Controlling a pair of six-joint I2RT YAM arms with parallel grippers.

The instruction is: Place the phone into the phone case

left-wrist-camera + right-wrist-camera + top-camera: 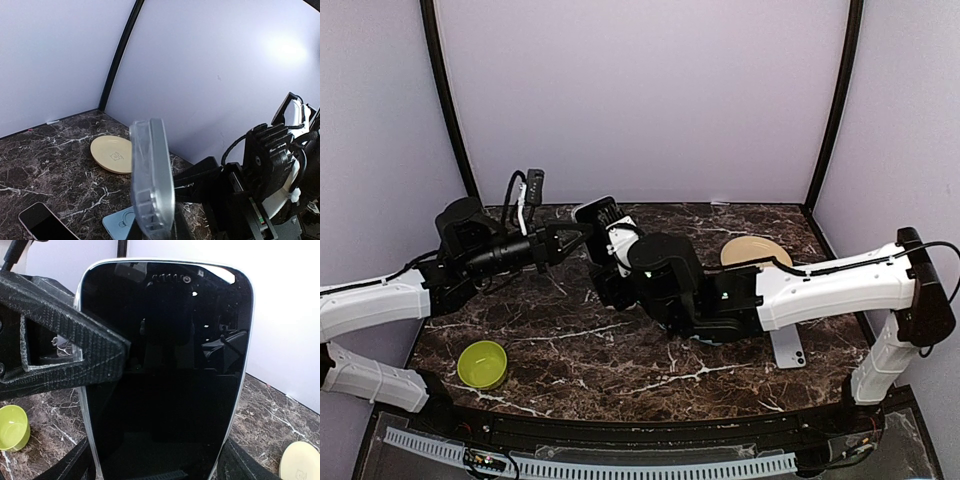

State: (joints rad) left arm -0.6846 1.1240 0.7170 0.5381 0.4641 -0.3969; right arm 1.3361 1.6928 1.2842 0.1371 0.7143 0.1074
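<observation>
The phone (165,370), with a black screen, stands upright above the table, and the clear phone case (152,175) appears to wrap its rim. In the top view the phone (598,222) is at the middle back. My right gripper (160,467) grips the phone's lower end, with one finger at each side. My left gripper (570,238) comes in from the left and is shut on the case's edge. One of its textured fingers (70,352) lies over the screen's left side. In the left wrist view the case is edge-on between the left gripper's (155,231) fingers.
A beige round plate (755,250) lies at the back right. A green bowl (483,363) sits front left. A second phone (42,220) and a light blue case (117,222) lie flat on the marble table (620,370) under the right arm.
</observation>
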